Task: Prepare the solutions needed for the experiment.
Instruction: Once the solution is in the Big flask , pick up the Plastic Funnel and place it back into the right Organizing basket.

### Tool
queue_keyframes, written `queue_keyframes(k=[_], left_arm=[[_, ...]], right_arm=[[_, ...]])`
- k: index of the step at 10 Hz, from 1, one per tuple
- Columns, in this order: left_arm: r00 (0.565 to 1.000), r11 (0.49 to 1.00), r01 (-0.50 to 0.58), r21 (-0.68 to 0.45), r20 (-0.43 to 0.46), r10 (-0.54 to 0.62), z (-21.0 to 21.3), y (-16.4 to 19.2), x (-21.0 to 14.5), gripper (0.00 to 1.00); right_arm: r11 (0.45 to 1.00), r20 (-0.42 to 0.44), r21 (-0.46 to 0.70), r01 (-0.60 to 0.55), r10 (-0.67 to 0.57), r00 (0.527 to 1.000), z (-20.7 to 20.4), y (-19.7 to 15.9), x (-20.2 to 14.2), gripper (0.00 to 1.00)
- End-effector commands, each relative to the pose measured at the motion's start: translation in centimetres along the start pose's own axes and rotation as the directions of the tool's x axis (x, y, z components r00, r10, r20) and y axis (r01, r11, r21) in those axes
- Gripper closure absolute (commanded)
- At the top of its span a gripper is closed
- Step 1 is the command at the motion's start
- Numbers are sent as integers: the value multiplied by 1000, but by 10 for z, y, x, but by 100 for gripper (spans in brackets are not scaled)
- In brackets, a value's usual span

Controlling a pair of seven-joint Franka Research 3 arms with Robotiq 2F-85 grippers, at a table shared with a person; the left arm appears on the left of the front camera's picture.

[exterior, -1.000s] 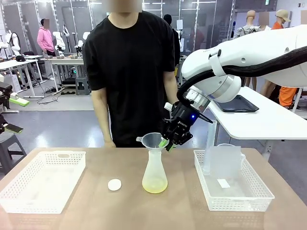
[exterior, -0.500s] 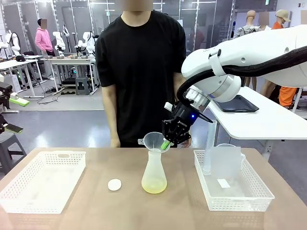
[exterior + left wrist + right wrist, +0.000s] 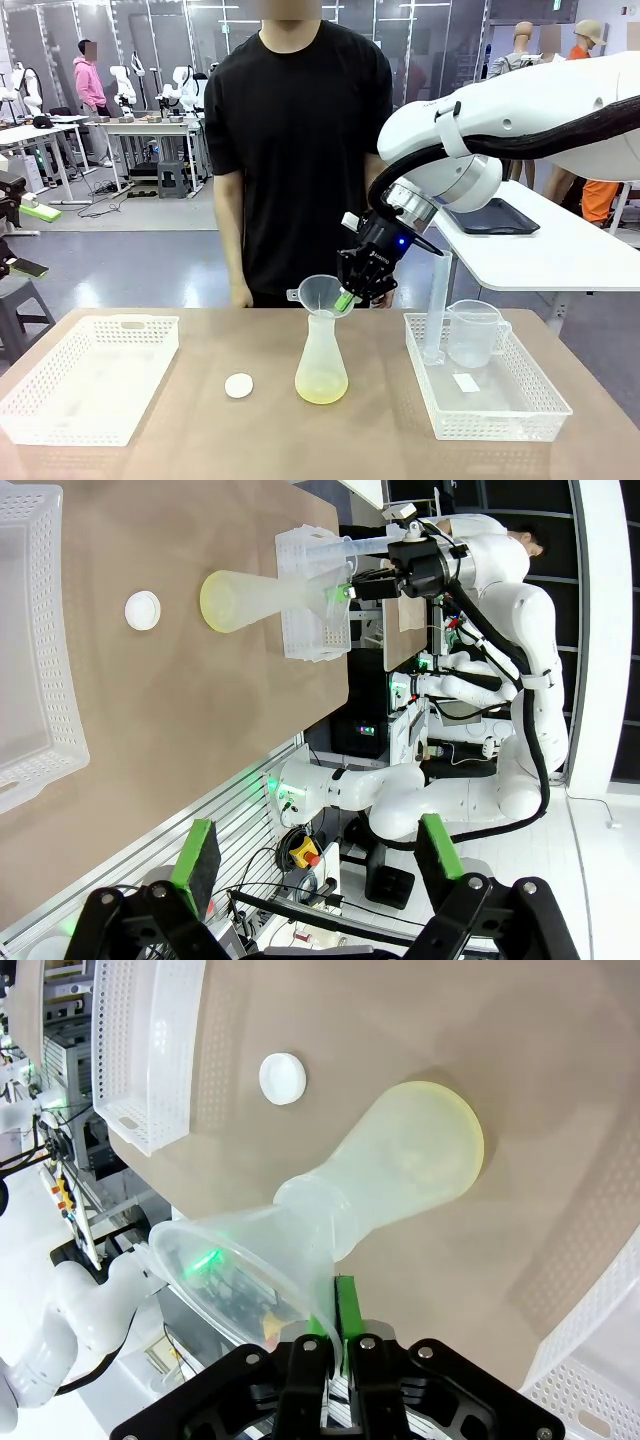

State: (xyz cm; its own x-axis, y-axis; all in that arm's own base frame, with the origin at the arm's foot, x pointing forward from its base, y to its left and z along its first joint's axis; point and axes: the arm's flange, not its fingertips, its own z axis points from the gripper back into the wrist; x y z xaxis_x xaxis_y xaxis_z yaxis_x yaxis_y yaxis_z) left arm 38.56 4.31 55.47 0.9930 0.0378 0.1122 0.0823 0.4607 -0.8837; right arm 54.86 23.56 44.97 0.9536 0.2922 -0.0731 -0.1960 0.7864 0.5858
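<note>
The pale yellow solution (image 3: 322, 388) lies near the middle of the table (image 3: 200, 445), a shallow level layer in the base of the frosted conical flask (image 3: 322, 352); a white cap (image 3: 239, 385) sits at the flask's 9 o'clock, with a white basket (image 3: 60, 425) well beyond it; at 3 o'clock a second basket (image 3: 500, 428) holds the clear measuring jug (image 3: 472, 333).

Above the flask, the right gripper (image 3: 350, 298) pinches its fingers tight on the rim of the funnel (image 3: 318, 293) seated in the neck, at the rim's 3 o'clock; the left gripper (image 3: 315, 852) hangs well off the table, fingers spread wide, holding nothing.

The funnel looks to be the step in hand; any move should run straight along the neck, slowly, so the light flask neither tips nor slops.

The layer's long axis runs flat, 9 to 3; the flask stands upright, mouth to 12.

A person (image 3: 300, 150) stands at the far edge.
</note>
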Motion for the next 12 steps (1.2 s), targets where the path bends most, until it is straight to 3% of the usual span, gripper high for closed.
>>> queue_keyframes(k=[1,7,12], left_arm=[[1000,1000,-15,7,-13,15,3,-3,0,0],[1000,1000,-15,7,-13,15,3,-3,0,0],[1000,1000,-15,7,-13,15,3,-3,0,0]], right_arm=[[1000,23,-14,23,-23,999,8,8,-8,100],[995,82,-95,34,-26,996,41,39,-35,100],[998,82,-66,-18,23,996,84,71,-62,100]])
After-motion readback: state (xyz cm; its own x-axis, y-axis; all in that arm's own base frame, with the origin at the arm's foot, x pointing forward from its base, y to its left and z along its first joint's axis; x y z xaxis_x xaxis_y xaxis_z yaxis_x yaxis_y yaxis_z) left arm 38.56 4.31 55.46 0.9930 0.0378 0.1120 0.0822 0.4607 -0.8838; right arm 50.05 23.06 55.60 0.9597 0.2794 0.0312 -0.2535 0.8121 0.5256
